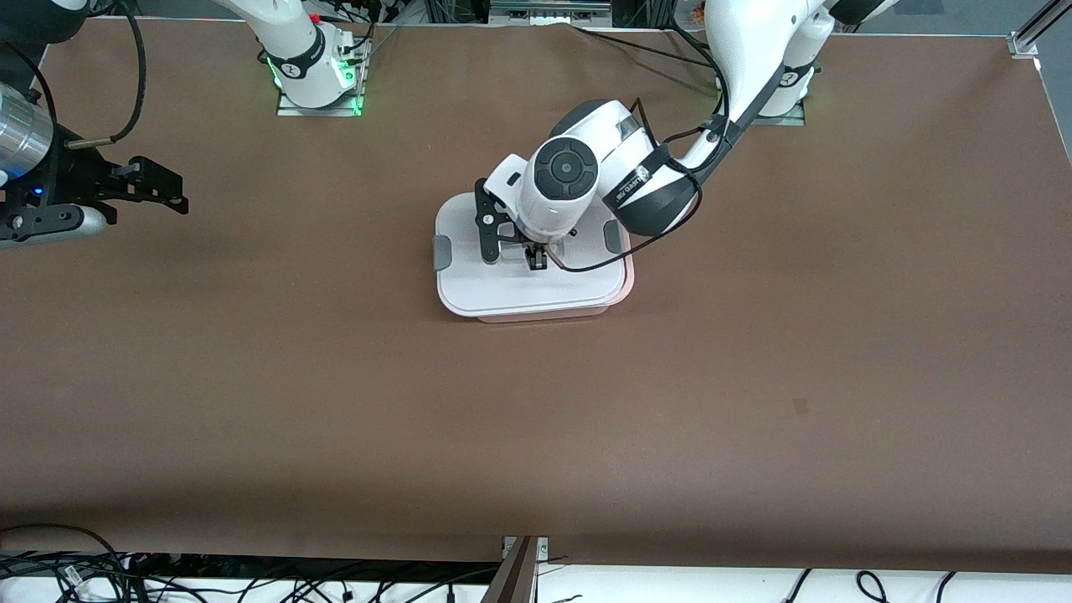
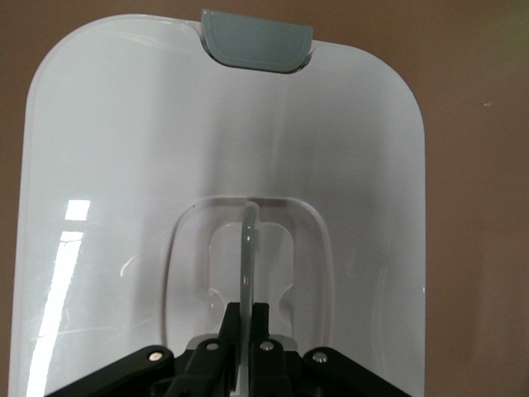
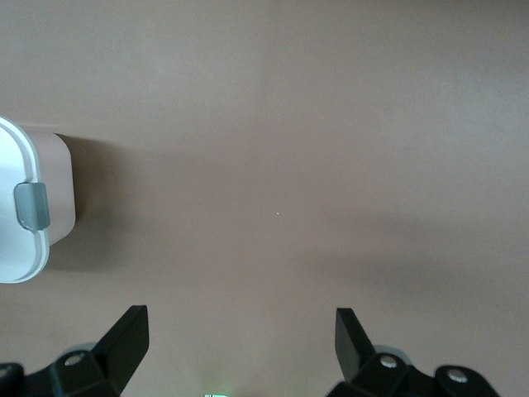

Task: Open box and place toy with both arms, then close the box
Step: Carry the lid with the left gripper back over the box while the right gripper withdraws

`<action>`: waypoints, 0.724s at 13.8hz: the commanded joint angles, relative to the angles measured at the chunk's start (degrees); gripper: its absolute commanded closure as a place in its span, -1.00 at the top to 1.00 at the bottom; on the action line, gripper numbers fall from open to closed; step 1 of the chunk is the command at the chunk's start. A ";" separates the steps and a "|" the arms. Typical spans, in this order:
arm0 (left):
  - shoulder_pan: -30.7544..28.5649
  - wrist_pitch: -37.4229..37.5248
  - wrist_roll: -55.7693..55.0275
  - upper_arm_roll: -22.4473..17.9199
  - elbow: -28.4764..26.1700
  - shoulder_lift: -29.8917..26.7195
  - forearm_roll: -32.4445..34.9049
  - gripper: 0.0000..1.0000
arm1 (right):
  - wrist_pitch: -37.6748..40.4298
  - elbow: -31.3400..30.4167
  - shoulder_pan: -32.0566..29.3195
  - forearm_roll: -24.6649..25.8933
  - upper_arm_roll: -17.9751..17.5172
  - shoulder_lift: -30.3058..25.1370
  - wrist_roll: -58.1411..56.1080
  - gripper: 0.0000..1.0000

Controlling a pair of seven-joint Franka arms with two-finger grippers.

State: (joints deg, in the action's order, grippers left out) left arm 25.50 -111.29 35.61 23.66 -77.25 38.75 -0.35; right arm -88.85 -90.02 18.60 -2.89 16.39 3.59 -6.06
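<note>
The box (image 1: 544, 316) is a pale pink tub under a white lid (image 1: 502, 293), mid-table. The lid lies on the tub, with a grey clip at each end (image 1: 441, 251) (image 1: 614, 237). My left gripper (image 1: 536, 260) is down on the lid's middle. In the left wrist view my left gripper (image 2: 250, 308) is shut on the thin clear handle (image 2: 250, 240) in the lid's recess. My right gripper (image 1: 172, 191) hangs open and empty over bare table toward the right arm's end; it shows open in the right wrist view (image 3: 241, 318), where the box (image 3: 58, 182) is off to one side. The toy is out of view.
The brown table top (image 1: 754, 377) surrounds the box on all sides. Cables lie along the table's near edge (image 1: 84, 578). The arm bases (image 1: 314, 79) stand at the table's edge farthest from the front camera.
</note>
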 commanded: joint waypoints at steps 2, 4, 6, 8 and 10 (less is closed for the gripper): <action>-0.89 2.65 -1.86 -0.29 -1.51 -1.31 -0.09 -1.00 | -1.59 -3.32 -5.50 1.04 -6.37 -3.07 1.31 1.00; -1.06 3.09 -1.60 -0.37 -1.59 -1.39 -0.09 -1.00 | -1.59 -3.15 -5.50 1.04 -6.46 -3.24 1.31 1.00; -2.38 4.50 -1.25 -0.37 -1.24 -1.48 -0.09 -1.00 | -1.67 -3.15 -5.50 1.04 -6.55 -3.16 1.40 1.00; -3.08 4.50 -0.63 -0.37 -1.42 -1.39 -0.09 -1.00 | -1.59 -3.15 -5.50 1.30 -6.46 -3.07 1.14 1.00; -2.74 4.33 -0.54 -0.37 -1.33 -1.22 0.08 -1.00 | -1.59 -3.06 -5.59 1.30 -6.37 -3.07 0.96 1.00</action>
State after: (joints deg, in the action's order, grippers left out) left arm 23.56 -108.99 34.24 24.11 -77.11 38.51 -0.86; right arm -89.61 -91.51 14.18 -2.42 11.20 1.98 -5.56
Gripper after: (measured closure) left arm 0.930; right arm 0.000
